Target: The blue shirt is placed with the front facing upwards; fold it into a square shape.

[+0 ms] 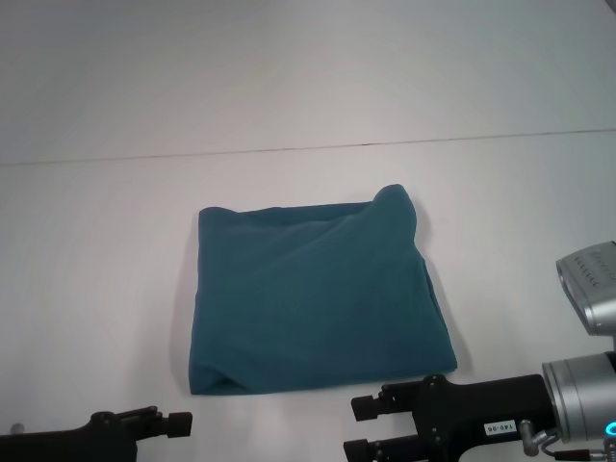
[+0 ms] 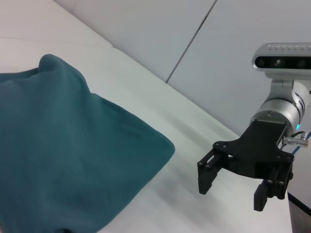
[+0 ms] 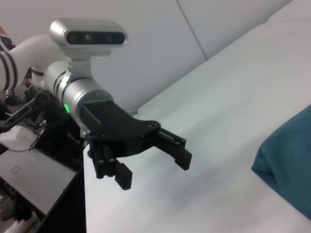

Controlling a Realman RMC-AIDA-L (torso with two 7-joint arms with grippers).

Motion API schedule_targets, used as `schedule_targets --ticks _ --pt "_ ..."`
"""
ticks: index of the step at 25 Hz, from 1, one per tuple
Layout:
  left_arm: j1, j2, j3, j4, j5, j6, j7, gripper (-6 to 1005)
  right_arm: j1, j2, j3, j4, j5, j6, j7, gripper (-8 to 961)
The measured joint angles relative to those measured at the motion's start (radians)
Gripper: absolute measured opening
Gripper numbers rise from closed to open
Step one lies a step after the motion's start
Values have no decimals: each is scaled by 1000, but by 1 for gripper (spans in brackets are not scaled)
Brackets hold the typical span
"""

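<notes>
Right pincer [image 2: 233, 187] hangs released at the near edge, gripping nothing; left pincer [image 3: 153, 165] sits released too, opposite it. Between and beyond them, the blue shirt [image 1: 313, 298] lies folded square on the white surface [image 1: 96, 269].

A broad white table [image 1: 115, 289] is seen under even, soft light. A thin dark seam [image 1: 289, 149] is drawn across its far part. A pale paneled wall [image 2: 233, 58] is seen behind.

blue shirt [image 1: 313, 298]: plain dark teal | table [image 1: 96, 269]: white | pincers: black
</notes>
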Motion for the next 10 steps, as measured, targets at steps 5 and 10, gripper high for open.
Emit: schedule_targets --ticks 5,10 --pt "0 0 0 -4 -1 -1 0 934 2 0 -2 13 13 5 0 729" --pt "-3 0 0 -4 -1 -2 -1 934 6 0 -2 21 31 7 0 729"
